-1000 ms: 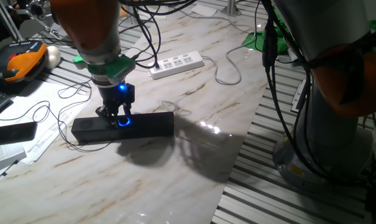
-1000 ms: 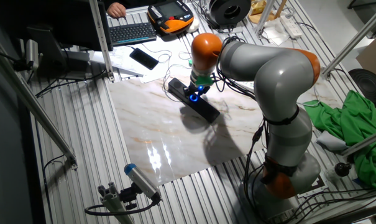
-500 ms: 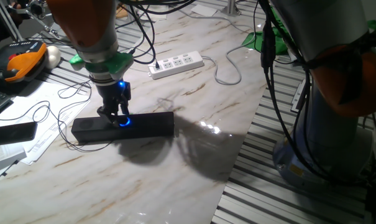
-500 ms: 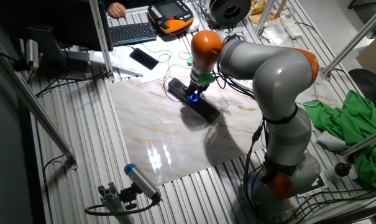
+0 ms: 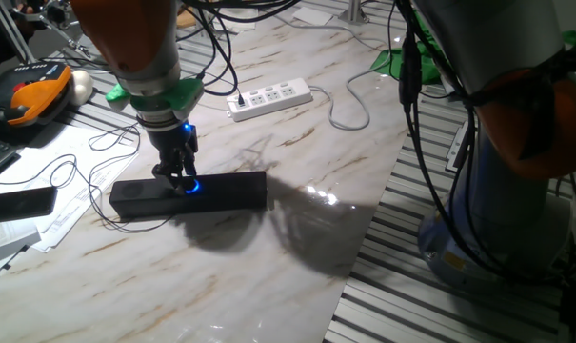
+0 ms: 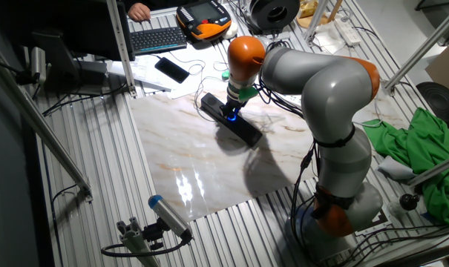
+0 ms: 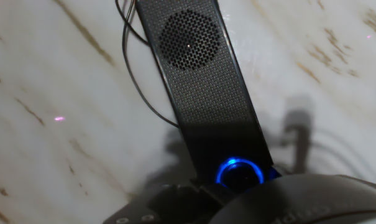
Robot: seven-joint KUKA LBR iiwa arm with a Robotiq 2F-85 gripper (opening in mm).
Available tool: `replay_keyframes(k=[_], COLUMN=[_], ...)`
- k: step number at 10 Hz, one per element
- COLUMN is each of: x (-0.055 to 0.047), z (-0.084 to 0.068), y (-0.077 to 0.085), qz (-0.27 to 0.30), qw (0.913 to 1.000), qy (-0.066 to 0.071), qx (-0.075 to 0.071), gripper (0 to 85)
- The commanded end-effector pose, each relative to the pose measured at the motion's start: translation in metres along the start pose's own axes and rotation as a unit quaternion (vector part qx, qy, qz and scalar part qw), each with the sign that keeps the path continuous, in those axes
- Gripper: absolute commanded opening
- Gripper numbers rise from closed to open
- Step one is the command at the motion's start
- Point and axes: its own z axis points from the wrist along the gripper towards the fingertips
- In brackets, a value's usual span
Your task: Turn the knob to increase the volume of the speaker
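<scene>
Now poising the end effector (image 5: 180, 177) directly above the small blue-ringed round knob (image 7: 239, 173) midway along the long black speaker (image 5: 188, 193), gripper part open and empty.

You are looking at nothing legible: no text, label, brand or number is showing clearly enough to read in any view.

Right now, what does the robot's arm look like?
The big rounded grey arm has orange joints and black cables hanging beside it. A bright green ring sits above the small black end effector, which carries a glowing blue light.
</scene>
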Motion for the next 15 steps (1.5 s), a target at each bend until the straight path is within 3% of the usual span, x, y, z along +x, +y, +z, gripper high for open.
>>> replay_keyframes(k=[1, 15], x=[0.0001, 0.0015], z=[0.0001, 0.0006], y=[0.0000, -0.0010], qz=[-0.007, 0.016], qw=[1.0000, 0.9998], qy=[0.001, 0.002], qx=[0.000, -0.011], gripper=[34.0, 34.0])
